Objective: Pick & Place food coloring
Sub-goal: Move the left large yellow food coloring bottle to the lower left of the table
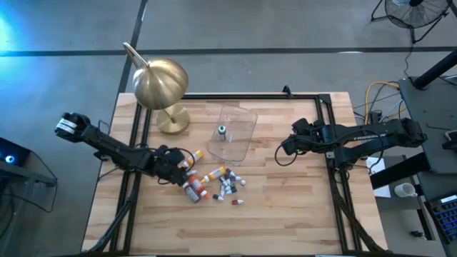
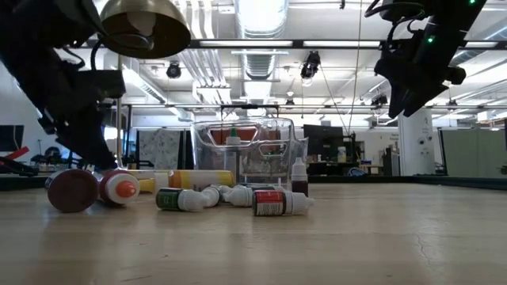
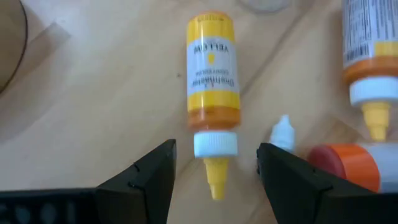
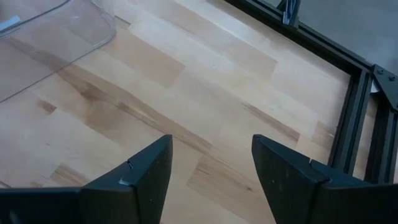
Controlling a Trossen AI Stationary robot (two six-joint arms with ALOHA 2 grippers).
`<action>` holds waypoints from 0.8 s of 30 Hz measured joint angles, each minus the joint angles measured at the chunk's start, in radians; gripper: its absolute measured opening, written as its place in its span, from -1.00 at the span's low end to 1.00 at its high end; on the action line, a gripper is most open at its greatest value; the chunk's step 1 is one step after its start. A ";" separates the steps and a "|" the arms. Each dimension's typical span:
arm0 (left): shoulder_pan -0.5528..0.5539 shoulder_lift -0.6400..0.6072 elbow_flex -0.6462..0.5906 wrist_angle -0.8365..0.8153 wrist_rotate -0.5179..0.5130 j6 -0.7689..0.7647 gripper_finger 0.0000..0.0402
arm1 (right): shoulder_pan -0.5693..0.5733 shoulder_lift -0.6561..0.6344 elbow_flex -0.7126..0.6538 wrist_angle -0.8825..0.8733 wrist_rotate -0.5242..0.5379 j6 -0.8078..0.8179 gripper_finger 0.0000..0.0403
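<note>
The left gripper (image 3: pixel 214 165) hangs with jaws wide astride the cap of a lying yellow bottle (image 3: pixel 212 74) at the left of the bottle heap (image 1: pixel 214 184), apparently lined up to grasp, while the right gripper (image 4: pixel 211 165) waits wide and empty right of the clear tub (image 1: pixel 235 132) on the desk (image 1: pixel 285 214).

Even overhead light leaves the worktop (image 1: pixel 285 207) bright, with only faint soft shadows, and a blue glow flares at the far left corner of the high view. In the low view bright ceiling strips turn the arms into near-silhouettes. The left wrist view is soft, but the word YELLOW on the bottle's label is readable.
</note>
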 joint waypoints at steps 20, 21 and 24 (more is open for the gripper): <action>0.007 0.037 -0.146 0.291 -0.043 0.052 -0.03 | 0.000 0.000 0.000 0.002 0.000 0.000 0.07; 0.010 0.048 -0.146 0.297 -0.042 0.057 -0.03 | 0.000 0.000 0.000 0.002 0.000 0.000 0.06; 0.019 0.088 -0.146 0.338 -0.042 0.058 -0.04 | 0.000 0.000 0.000 0.002 0.000 0.000 0.07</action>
